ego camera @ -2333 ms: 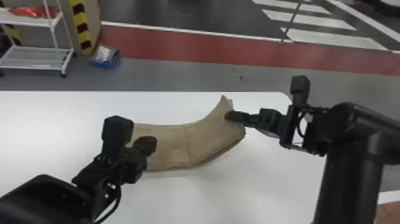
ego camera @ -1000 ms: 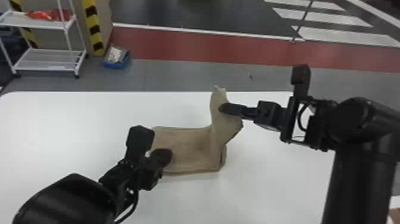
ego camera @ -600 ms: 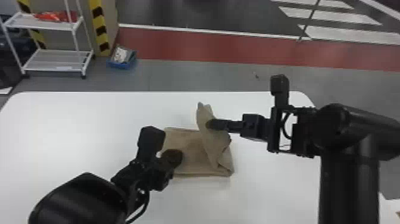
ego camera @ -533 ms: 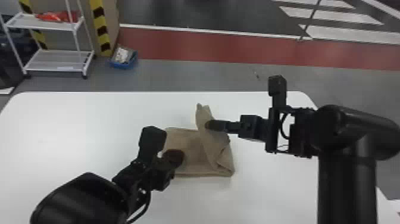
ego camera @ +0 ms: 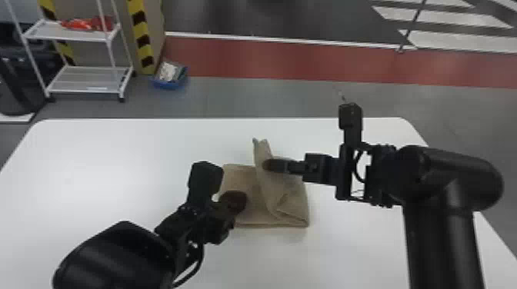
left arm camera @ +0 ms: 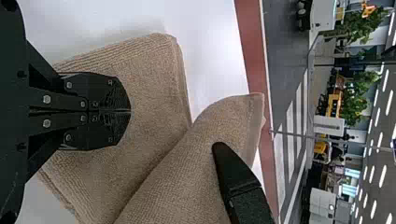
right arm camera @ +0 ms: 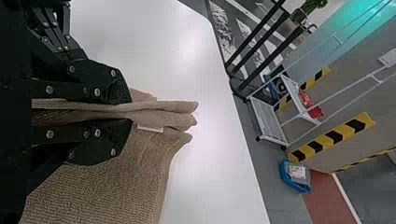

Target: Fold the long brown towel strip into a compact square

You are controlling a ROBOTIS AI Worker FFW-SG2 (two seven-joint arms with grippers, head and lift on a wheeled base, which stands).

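The right wrist view adds a white tag [right arm camera: 150, 128] beside the black right gripper [ego camera: 269, 165] clamping the brown towel [ego camera: 240, 176]; the black left gripper's [ego camera: 236, 201] fingers meet.

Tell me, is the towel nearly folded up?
Partly. The towel already looks folded into layers. The right end effector grips its raised end; the left end effector is over the flat part. What's left: laying that end down, then probably neatening the square.

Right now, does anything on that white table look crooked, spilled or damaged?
Just the long brown towel strip: its raised end slants across the layer beneath instead of lying square. The black right gripper holds that end up, so it's probably only mid-fold. I see no spill or tear.
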